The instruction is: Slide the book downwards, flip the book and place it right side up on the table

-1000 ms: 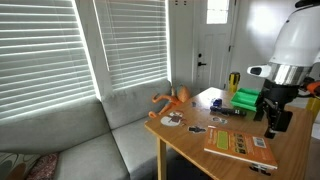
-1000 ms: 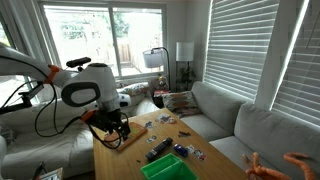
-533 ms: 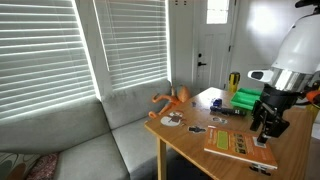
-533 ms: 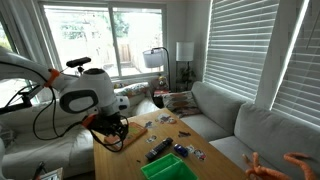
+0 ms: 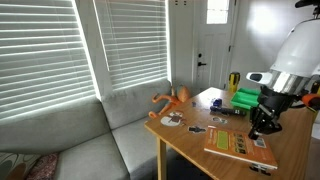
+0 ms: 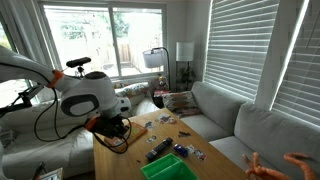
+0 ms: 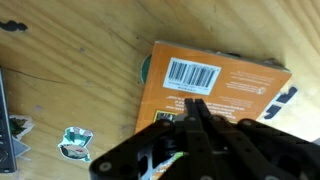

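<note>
1. Book [image 7: 240, 85]: lies flat on the wooden tabletop [image 7: 70, 70]. The orange cover faces up, with a white barcode label [image 7: 188, 74] near one corner. In an exterior view the book [image 5: 238, 147] sits near the front edge of the tabletop [image 5: 190, 138].

2. Gripper [image 7: 195, 103]: positioned directly over the barcode end of the book. In the wrist view the two dark fingers [image 7: 203, 122] are nearly closed with a narrow gap and nothing between them. Whether the tips contact the cover cannot be determined. In an exterior view the gripper [image 5: 257, 130] points down at the far end of the book.

3. Surroundings: a small sticker [image 7: 72, 143] lies on the bare wood, apart from the book. A bright green ridged object [image 5: 246, 99] stands behind the gripper. A grey couch [image 5: 110, 145] stands beside the tabletop.
</note>
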### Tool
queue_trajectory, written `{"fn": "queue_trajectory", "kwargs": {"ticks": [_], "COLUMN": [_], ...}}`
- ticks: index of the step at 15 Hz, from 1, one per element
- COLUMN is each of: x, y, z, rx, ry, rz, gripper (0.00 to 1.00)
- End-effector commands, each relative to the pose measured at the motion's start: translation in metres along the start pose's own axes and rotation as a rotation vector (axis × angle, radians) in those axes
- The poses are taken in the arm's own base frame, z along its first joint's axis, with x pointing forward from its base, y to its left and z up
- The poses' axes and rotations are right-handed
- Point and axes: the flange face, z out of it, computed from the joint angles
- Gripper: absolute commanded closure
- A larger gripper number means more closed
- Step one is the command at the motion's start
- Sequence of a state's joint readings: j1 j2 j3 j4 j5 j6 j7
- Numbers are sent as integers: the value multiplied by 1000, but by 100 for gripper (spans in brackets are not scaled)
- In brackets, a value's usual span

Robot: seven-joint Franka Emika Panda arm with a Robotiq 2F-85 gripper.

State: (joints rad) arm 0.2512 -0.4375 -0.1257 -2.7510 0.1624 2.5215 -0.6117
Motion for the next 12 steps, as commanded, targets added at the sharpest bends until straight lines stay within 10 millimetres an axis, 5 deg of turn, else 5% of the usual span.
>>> {"fn": "queue_trajectory", "kwargs": {"ticks": [1, 12], "x": [1, -17], "y": [4, 19], "z": [8, 22], "rx": [23, 13], "ry": [30, -104], "rz": [-14, 107], "gripper": [100, 100]}}
